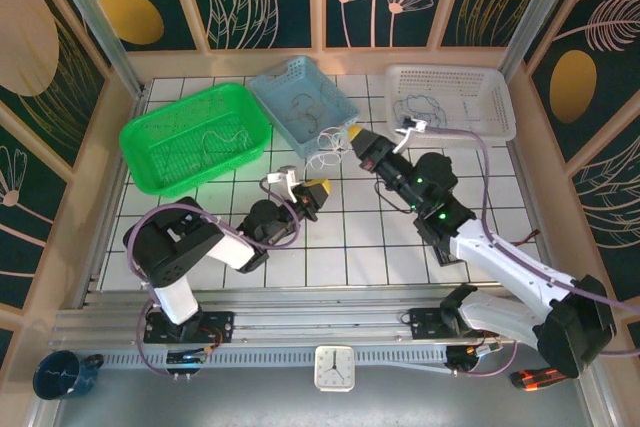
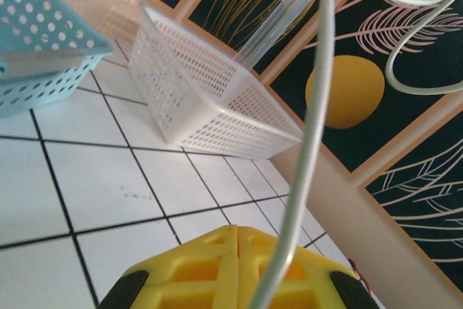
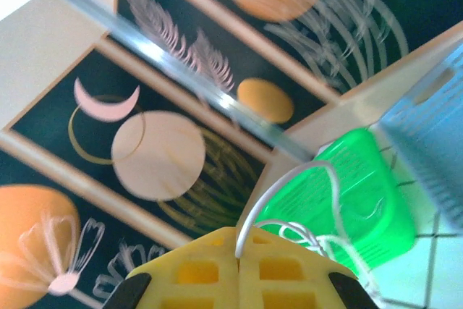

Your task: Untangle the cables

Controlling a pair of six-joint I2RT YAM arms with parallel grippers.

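nearest us, the top view has a clock (image 1: pixel 333 367) and a mug (image 1: pixel 60 375) at the front edge, by the arm bases. further in, over the tiled table (image 1: pixel 380 247), the left gripper (image 1: pixel 316 190) and the right gripper (image 1: pixel 355 135) face each other, near but apart.

the left wrist view gives what the top view is too coarse for. here the left gripper (image 2: pixel 237 231) has its yellow jaws pressed together, and a white cable (image 2: pixel 318 106) runs up across one finger (image 2: pixel 311 262). we cannot tell whether it is pinched.

in the right wrist view, the right gripper (image 3: pixel 237 235) is clamped on the white cable (image 3: pixel 289 179), which rises from the seam between the jaws and loops.

beyond, the top view looks down into a green basket (image 1: pixel 132 139), a blue basket (image 1: pixel 272 112) and a white basket (image 1: pixel 450 71). thin cables (image 1: pixel 310 109) lie inside each. the wrist views give their outer walls.
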